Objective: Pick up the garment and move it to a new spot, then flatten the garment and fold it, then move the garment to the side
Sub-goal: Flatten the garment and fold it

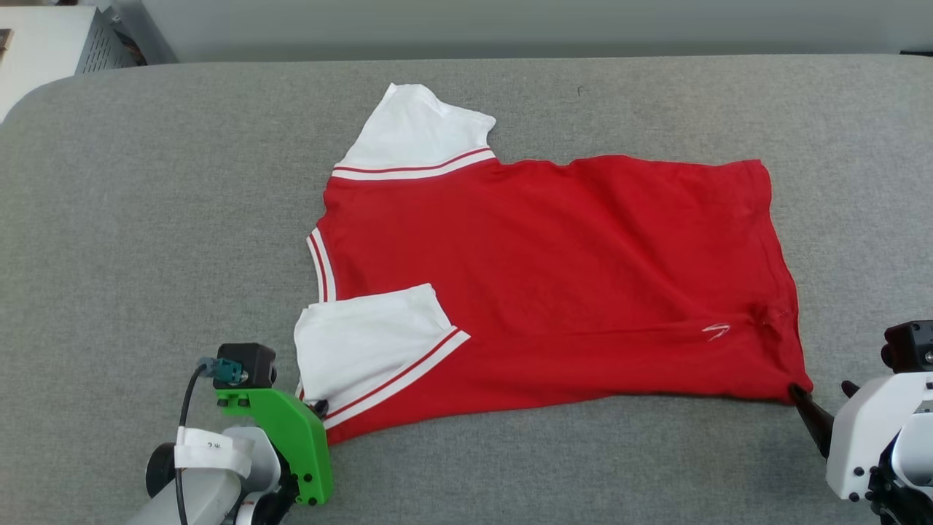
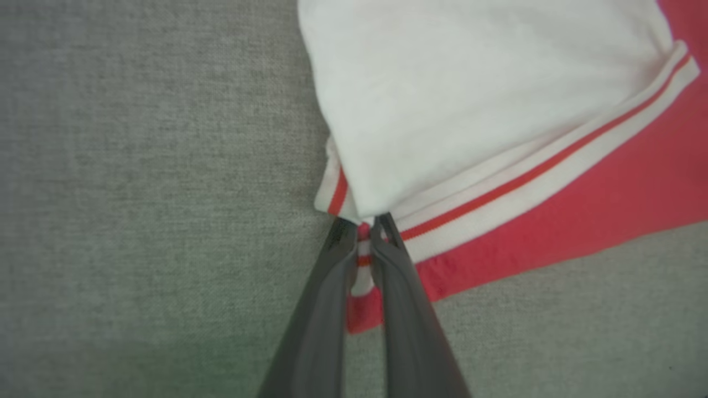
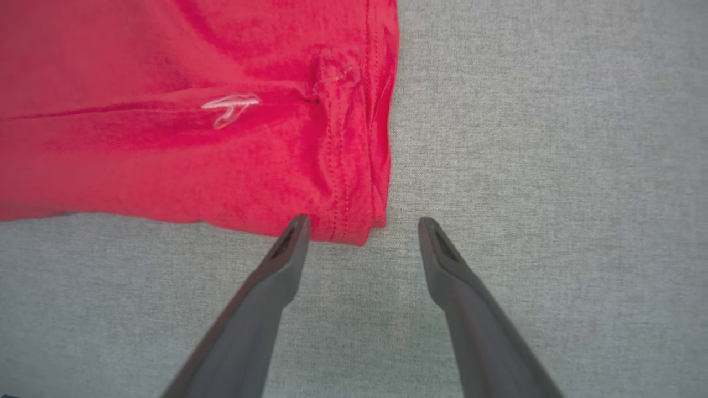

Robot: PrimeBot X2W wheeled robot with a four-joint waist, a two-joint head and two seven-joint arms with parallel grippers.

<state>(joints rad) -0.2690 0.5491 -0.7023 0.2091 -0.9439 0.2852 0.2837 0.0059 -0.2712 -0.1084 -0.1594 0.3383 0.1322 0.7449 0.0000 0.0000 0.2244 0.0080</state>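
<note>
The garment [image 1: 554,277], a red jersey shirt, is shown spread on the grey padded table [image 1: 146,219], at the middle of the head view. The collar end is turned to 9 o'clock and the hem to 3 o'clock. No print is seen on the upper face, only a small white logo [image 1: 716,330] toward the hem. The far sleeve [image 1: 419,127] is laid out flat at 11 o'clock. The near sleeve [image 1: 364,343] is doubled over the red body at 8 o'clock, its striped trim [image 1: 397,375] running on a slant. A few shallow creases are seen near the hem corner [image 1: 791,379].

The placing and most of the flattening are judged to be done, since the body lies broad and nearly smooth. No fold of the body is yet made, and the move to the side is left.

The left gripper [image 2: 362,228] is brought in low from 7 o'clock under its green bracket [image 1: 284,430]. Its fingers are pressed together, and the corner of the near sleeve is pinched between their tips. The right gripper [image 3: 363,222] is set at 4 o'clock, fingers spread and held a little above the table. The hem corner is bracketed between the two tips, one tip at the fabric's edge, nothing being clamped.
</note>
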